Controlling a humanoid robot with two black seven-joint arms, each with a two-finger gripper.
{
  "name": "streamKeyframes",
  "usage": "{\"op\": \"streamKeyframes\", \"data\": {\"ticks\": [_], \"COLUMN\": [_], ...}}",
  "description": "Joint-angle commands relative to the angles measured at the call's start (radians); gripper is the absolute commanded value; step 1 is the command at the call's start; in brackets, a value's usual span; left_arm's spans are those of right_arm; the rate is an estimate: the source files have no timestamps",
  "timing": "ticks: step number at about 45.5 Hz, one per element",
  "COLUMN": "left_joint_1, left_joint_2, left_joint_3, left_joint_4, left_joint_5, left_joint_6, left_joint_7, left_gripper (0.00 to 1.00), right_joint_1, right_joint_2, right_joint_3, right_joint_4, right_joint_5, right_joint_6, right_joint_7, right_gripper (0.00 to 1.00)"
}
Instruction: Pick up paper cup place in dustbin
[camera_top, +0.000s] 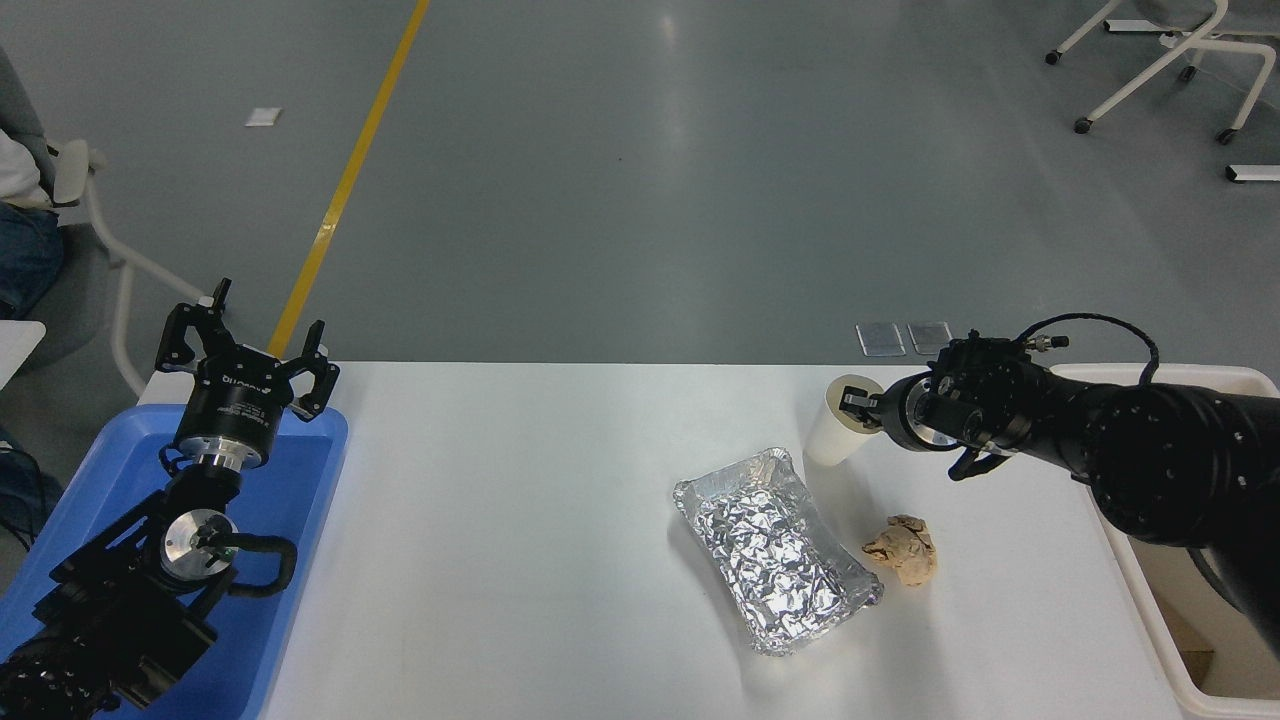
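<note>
The white paper cup (828, 440) is near the table's far right edge, tilted with its mouth leaning toward my right gripper (856, 409). That gripper is shut on the cup's rim, one finger inside the mouth and one outside. The cup's base looks at or just above the table. The cream-white dustbin (1160, 640) stands at the right edge, partly hidden by my right arm. My left gripper (245, 345) is parked open over the blue tray at the lower left.
A crumpled foil tray (775, 550) lies in front of the cup, with a brown paper ball (903, 548) beside it. A blue tray (290, 520) sits at the left edge. A seated person (20, 230) is at the far left.
</note>
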Motion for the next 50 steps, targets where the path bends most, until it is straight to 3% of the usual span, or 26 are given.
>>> {"op": "streamKeyframes", "data": {"ticks": [1, 23, 35, 50], "left_joint_1": [0.001, 0.001, 0.001, 0.001], "left_joint_2": [0.000, 0.000, 0.000, 0.000], "left_joint_3": [0.001, 0.001, 0.001, 0.001], "left_joint_4": [-0.001, 0.001, 0.001, 0.001], "left_joint_5": [0.000, 0.000, 0.000, 0.000], "left_joint_6": [0.000, 0.000, 0.000, 0.000], "left_joint_7": [0.000, 0.000, 0.000, 0.000], "left_gripper": [0.99, 0.99, 0.99, 0.99], "right_joint_1": [0.216, 0.532, 0.541, 0.399], "right_joint_2": [-0.106, -0.222, -0.273, -0.504], "right_joint_3": [-0.006, -0.015, -0.017, -0.021], "right_joint_4": [0.130, 0.145, 0.138, 0.024], "right_joint_5": [-0.002, -0.024, -0.047, -0.047], "right_joint_6": [0.054, 0.269, 0.258, 0.168], "right_joint_7": [-0.001, -0.001, -0.001, -0.003], "right_gripper": [0.00, 0.00, 0.00, 0.00]}}
